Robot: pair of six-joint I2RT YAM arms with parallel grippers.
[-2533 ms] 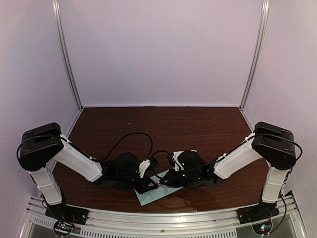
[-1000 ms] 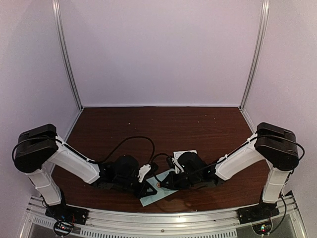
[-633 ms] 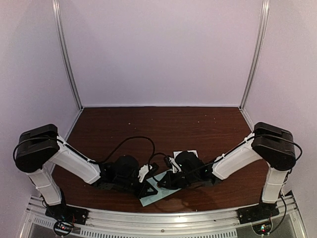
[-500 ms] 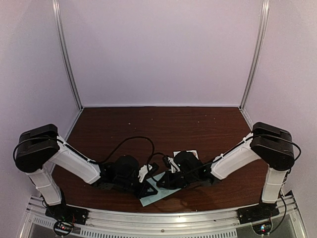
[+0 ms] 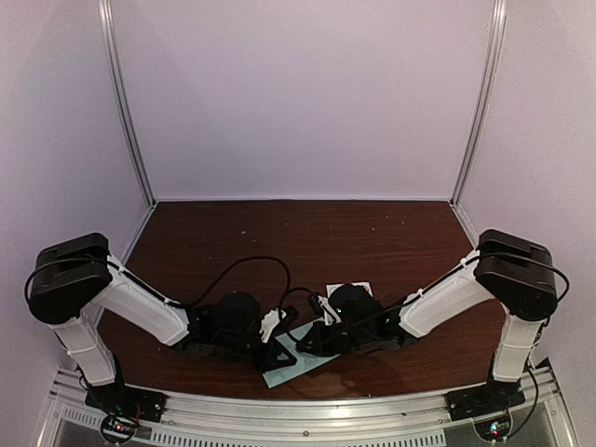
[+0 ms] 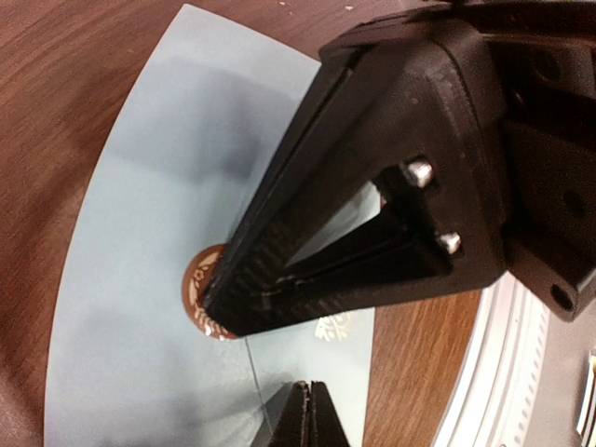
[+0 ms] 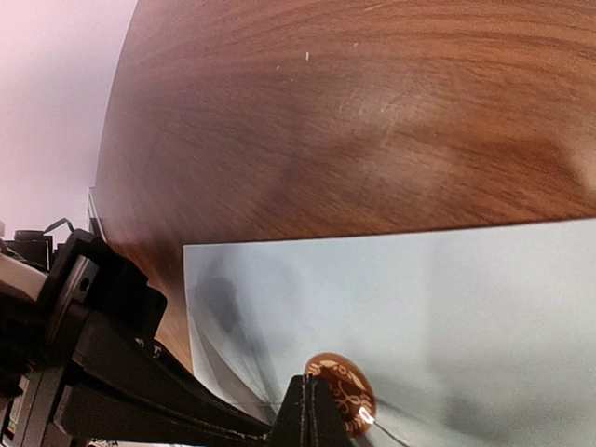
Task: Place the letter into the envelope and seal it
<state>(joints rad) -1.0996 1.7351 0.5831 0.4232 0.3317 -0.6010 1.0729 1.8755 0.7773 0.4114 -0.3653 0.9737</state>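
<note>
Envelope lies flat on the table, close to the near edge, skewed, roughly midway between the two arm bases. Both grippers are low over it and meet tip to tip at its middle. Right gripper: fingers pressed together, tip down on the edge of a round brown sticker with a gold pattern that sits on the envelope. The left wrist view agrees, the right gripper's closed tip covers part of the sticker there. Can't tell if the tip presses or only touches. Left gripper: fingers also pressed together, nothing visible between them, tip just beside the sticker at a fold line running from it across the paper. Contact with the paper isn't clear from this angle. A faint whitish print sits next to the sticker. The paper looks smooth, with one corner pointing toward the rail at the table front. The letter isn't visible in any view. A white slip lies on the table just behind the right wrist, mostly hidden by it.
</note>
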